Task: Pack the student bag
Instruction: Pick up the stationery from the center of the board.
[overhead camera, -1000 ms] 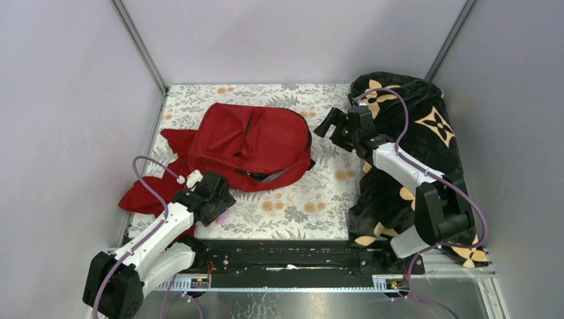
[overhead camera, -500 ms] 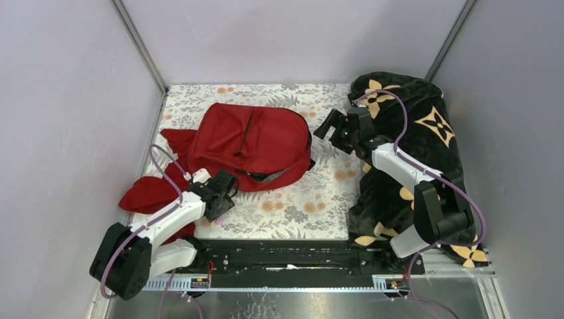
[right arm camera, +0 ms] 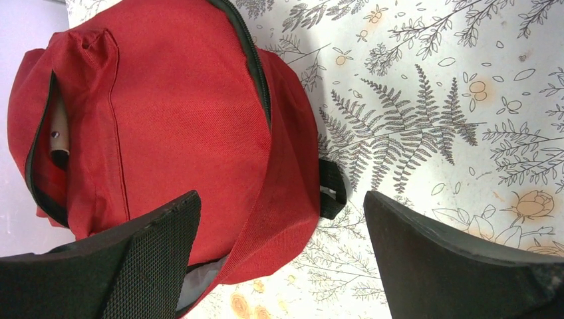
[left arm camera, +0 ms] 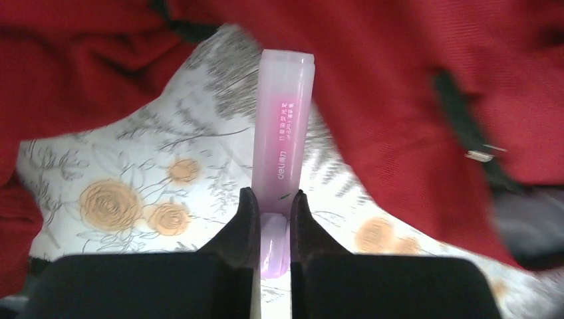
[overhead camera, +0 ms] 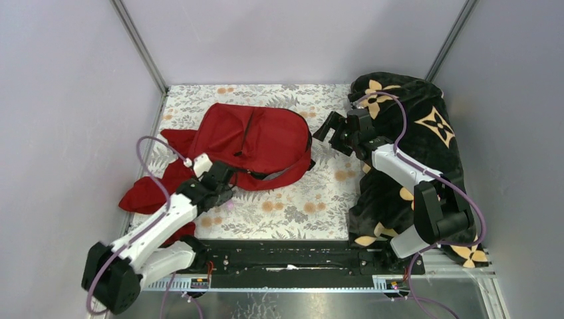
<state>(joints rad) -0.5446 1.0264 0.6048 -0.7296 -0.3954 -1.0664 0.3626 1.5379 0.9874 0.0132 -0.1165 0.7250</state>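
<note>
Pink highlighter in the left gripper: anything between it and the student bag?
Nothing visible. The left gripper is shut on the pink highlighter, whose far end points toward the student bag; only bare floral tablecloth lies around it. The right gripper is open, well aside.

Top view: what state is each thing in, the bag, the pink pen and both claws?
student bag: lying flat, a pocket unzipped, grey lining showing.
pink highlighter: gripped at one end.
left gripper: shut on the pink highlighter.
right gripper: open, holding nothing, beside the student bag.
</note>
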